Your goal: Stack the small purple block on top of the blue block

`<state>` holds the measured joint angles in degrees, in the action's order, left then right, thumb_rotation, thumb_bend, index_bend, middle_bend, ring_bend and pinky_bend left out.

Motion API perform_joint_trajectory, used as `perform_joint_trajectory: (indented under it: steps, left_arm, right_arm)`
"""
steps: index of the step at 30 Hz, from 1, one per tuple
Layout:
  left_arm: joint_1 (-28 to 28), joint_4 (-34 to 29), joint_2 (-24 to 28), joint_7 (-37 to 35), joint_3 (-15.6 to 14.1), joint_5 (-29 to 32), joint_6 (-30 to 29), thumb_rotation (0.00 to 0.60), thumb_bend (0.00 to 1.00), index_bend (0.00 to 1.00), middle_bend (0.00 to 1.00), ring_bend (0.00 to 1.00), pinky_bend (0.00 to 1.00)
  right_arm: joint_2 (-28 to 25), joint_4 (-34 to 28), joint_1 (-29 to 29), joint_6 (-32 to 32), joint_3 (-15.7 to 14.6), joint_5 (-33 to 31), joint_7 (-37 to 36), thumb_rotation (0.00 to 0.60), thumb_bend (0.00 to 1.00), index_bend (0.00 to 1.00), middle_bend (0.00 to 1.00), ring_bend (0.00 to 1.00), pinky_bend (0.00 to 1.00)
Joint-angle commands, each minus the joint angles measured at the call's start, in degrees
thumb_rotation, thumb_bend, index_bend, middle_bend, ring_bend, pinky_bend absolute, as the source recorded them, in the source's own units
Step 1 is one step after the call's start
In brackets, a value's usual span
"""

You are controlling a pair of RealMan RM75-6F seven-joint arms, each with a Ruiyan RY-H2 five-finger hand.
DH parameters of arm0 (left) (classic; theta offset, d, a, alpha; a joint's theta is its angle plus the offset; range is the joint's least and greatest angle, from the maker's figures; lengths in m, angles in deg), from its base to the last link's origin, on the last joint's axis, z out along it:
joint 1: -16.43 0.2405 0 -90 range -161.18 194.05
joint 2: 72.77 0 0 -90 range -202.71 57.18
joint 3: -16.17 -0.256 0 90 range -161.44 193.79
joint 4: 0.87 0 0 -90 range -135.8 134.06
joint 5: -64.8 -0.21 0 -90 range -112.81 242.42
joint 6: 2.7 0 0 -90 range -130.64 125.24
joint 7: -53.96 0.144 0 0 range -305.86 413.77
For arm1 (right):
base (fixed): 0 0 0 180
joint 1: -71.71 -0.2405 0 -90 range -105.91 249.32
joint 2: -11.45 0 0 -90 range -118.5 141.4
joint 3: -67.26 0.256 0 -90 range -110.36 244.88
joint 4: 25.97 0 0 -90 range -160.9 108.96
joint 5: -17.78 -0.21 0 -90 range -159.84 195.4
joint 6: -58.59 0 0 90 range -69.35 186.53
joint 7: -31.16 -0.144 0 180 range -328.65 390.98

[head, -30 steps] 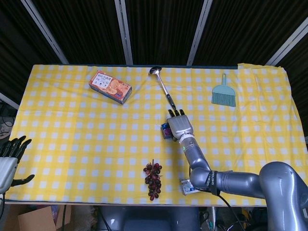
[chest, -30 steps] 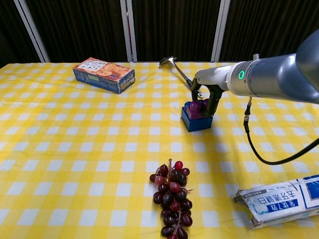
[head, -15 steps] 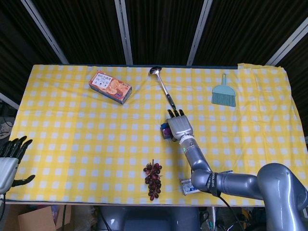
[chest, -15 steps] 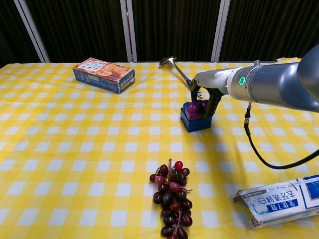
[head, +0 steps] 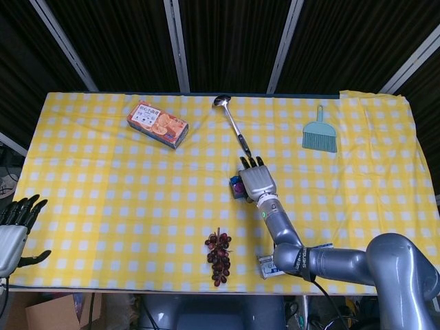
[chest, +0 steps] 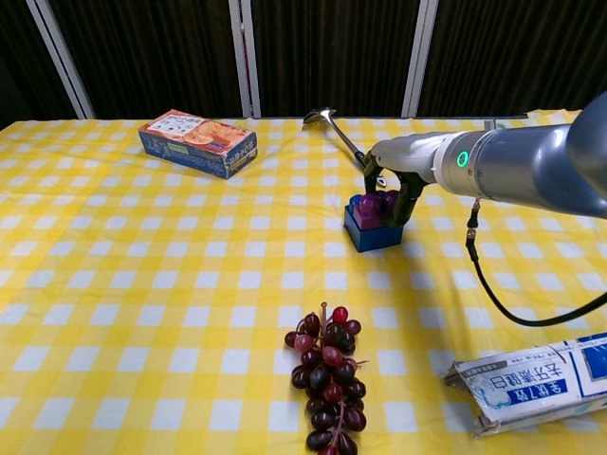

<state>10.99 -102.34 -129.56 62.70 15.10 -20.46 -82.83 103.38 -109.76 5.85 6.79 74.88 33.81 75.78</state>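
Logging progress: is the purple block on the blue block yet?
On: the purple block sits atop the blue block, with the right hand gripping it.

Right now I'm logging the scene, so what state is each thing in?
small purple block: on the blue block, held by right hand
blue block: flat on the cloth
right hand: grips the purple block
left hand: fingers apart, holding nothing, off the table's edge
cookie box: lying flat, closed
grapes: lying loose
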Motion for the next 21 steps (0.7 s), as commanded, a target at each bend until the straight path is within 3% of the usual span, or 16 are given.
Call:
perform_joint_trajectory:
  steps: [1,14,21]
  left_arm:
    - [0.0,0.0,0.0,0.0,0.0,-0.1,-0.1,0.600,0.00,0.04,0.00,0.00,0.04]
    - [0.0,0.0,0.0,0.2,0.0,0.0,0.0,0.600,0.00,0.04,0.00,0.00,0.04]
    - [0.0,-0.1,0.0,0.4,0.0,0.1,0.0,0.600,0.00,0.04,0.00,0.00,0.04]
  right_arm:
    - [0.2,0.4,0.1,0.2,-0.3,-0.2,0.1,0.600,0.44,0.56,0.00,0.01,0.00]
    - [0.5,1.0,0.5,1.2,-0.6,0.6,-0.6,0.600,0.44,0.55,0.00,0.01,0.00]
    - [-1.0,-0.8,0.8,1.6,-0.3,2.1,-1.8,0.600,0.44,0.34,0.00,0.00,0.00]
